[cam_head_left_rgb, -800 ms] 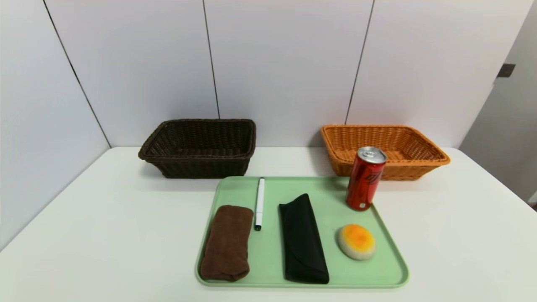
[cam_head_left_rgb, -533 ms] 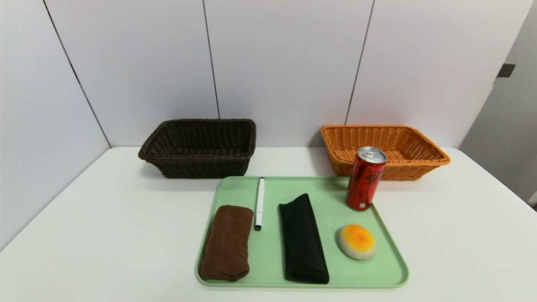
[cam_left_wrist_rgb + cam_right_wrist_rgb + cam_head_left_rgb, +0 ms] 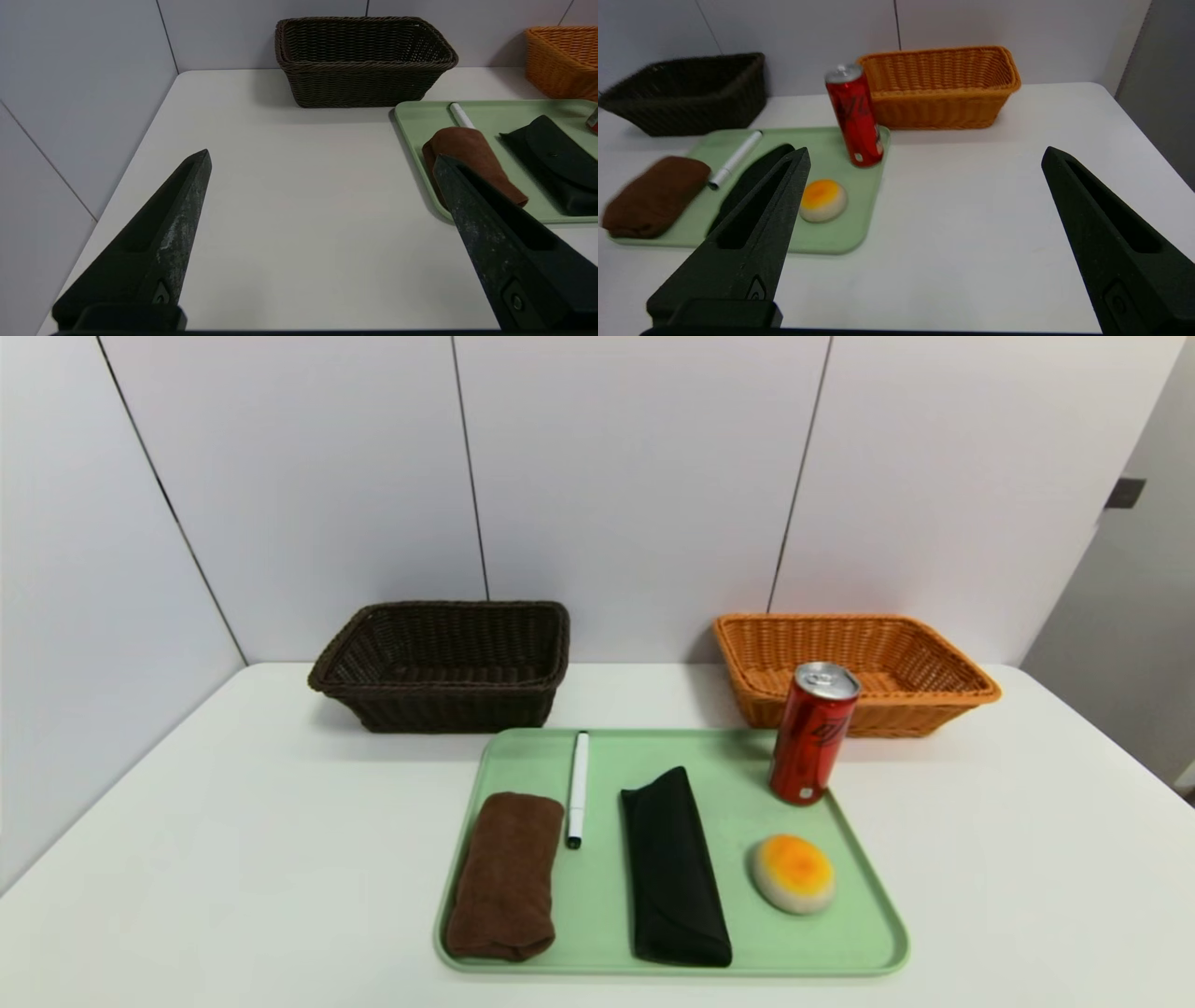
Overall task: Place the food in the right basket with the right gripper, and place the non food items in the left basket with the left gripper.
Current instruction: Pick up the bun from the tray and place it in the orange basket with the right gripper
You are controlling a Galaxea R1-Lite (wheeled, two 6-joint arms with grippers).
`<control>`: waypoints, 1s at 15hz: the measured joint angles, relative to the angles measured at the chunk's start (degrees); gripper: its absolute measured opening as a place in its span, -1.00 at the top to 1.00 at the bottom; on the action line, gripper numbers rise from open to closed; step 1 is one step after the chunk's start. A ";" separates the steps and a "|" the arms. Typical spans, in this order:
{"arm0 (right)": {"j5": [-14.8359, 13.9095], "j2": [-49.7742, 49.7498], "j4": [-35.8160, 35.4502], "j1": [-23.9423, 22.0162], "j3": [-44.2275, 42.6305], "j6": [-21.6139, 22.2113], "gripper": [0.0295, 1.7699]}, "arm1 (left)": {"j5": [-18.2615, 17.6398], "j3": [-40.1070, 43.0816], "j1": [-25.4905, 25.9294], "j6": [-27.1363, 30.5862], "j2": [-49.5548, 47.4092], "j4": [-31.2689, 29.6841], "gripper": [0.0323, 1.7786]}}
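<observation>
Both sets of jaws stand wide apart and hold nothing: the left gripper (image 3: 322, 161) hangs over bare white table (image 3: 233, 859) to the left of the tray, and the right gripper (image 3: 924, 156) hangs over bare table to the right of it; neither shows in the head view.

On the pale green plastic tray (image 3: 597, 905), nearest the robot, lie the rolled brown towel (image 3: 504, 877) at the left, the long black soft case (image 3: 674, 868) in the middle, and the pale oval bun with an orange-yellow patch (image 3: 794, 874) at the right. The thin white marker pen with a black tip (image 3: 578, 788) lies between towel and case, reaching toward the tray's far edge. The slim tall red drink can with a silver lid (image 3: 812, 734) stands upright at the far right corner of the tray.

Beyond the tray, against the wall, the dark brown woven wicker basket (image 3: 443, 665) sits at the left and the orange-tan woven wicker basket (image 3: 854, 667) at the right, well apart.
</observation>
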 joint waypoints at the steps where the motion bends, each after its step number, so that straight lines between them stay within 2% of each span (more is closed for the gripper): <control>1: 1.13 6.50 3.02 0.00 -8.31 2.28 -0.93 | -0.83 -5.85 0.00 -0.63 4.83 2.93 -0.90; 4: 3.52 26.26 11.19 0.05 -31.48 6.95 -0.93 | -2.78 -19.49 0.02 -2.65 19.37 7.67 -0.90; 6: 3.91 37.64 17.52 1.19 -44.79 8.79 -0.93 | -4.79 -24.22 0.02 -4.19 28.11 8.58 -0.90; 8: 3.91 48.45 27.39 4.32 -55.98 11.13 -0.93 | -7.19 -26.88 -0.12 -5.24 35.36 8.47 -0.90; 10: 3.58 57.64 37.32 9.47 -62.37 15.38 -0.93 | -8.35 -28.06 -2.88 -5.49 41.42 5.90 -0.90; 12: 1.10 63.89 42.61 14.43 -64.61 18.32 -0.93 | -8.11 -28.67 -6.38 -5.71 46.21 4.56 -0.90; 14: -2.90 69.15 46.65 19.55 -65.18 20.31 -0.93 | -4.72 -29.46 -9.74 -6.19 50.93 4.47 -0.90; 15: -4.57 71.36 48.45 21.54 -65.29 21.91 -0.93 | -1.32 -29.71 -12.29 -7.00 53.29 4.44 -0.90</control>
